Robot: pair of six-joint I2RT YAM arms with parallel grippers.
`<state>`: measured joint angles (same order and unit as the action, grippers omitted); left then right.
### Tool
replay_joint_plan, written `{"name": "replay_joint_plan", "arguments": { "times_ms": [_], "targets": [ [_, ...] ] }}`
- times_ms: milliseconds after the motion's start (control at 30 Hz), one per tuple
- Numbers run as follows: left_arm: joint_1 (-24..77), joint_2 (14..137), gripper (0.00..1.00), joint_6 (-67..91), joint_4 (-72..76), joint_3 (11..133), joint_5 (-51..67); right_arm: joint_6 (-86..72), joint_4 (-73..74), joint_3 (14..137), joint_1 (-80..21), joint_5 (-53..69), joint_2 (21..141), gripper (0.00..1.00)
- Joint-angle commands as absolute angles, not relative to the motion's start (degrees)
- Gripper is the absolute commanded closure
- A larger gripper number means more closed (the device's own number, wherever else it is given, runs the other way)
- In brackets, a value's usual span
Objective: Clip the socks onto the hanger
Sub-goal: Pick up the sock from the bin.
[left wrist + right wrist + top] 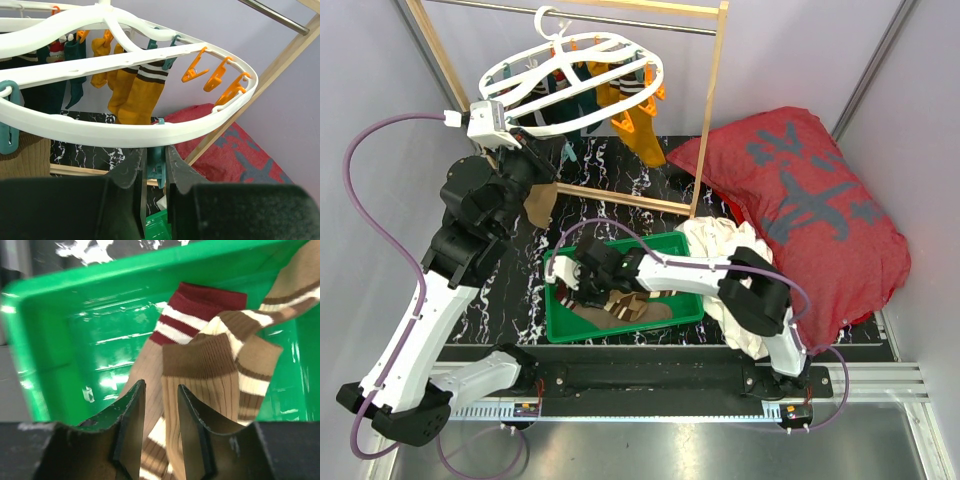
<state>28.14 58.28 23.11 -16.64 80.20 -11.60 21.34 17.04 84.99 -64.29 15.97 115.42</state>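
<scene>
White plastic, the hanger hangs by its hook at the wooden rack at the back of the dark marbled tabletop. We see mustard socks with cream and dark stripes already clipped under its middle. A brown sock hangs at its left edge, and a row of orange clips dangles free along its right rim.

Our left hand is raised just under the near rim. Its fingers are nearly closed and pinch a teal clip that hangs from that rim.

Our right hand is down inside the green tray, which sits in front of the arms. A loose heap of tan striped socks lies there with a maroon-cuffed sock. The right fingers stand narrowly apart with a fold of tan sock in the gap. They do not grip it yet.

To the right of the tray lie a white cloth and a big red cushion.
</scene>
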Motion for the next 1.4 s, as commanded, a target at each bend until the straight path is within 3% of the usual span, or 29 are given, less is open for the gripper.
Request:
{"name": "replay_joint_plan", "arguments": {
  "times_ms": [0, 300, 467, 833, 1100, 1367],
  "targets": [
    [28.21, 57.66, 0.89, 22.85, -13.89, 80.33, -13.01, 24.61, 18.19, 89.12, -64.86, 7.67, 119.96, 0.6],
    [28.21, 57.39, 0.89, 22.94, -13.98, 79.89, -13.1, 24.52, 16.35, 89.74, -65.04, 3.69, 123.4, 0.6],
    [28.21, 57.3, 0.89, 22.94, -14.06, 79.89, -12.92, 23.12, 16.43, 87.72, -64.95, 6.05, 120.16, 0.76],
    [28.21, 57.22, 0.89, 23.47, -14.33, 80.24, -12.22, 16.71, 16.35, 90.88, -64.16, 9.93, 117.68, 0.78],
    [28.21, 56.87, 0.89, 23.47, -14.41, 79.89, -12.66, 13.89, 14.94, 91.41, -63.98, 6.24, 119.62, 1.0],
    [28.21, 56.87, 0.89, 23.29, -14.33, 80.33, -12.74, 11.87, 11.43, 84.82, -63.81, 8.09, 109.53, 1.0]
  ]
}}
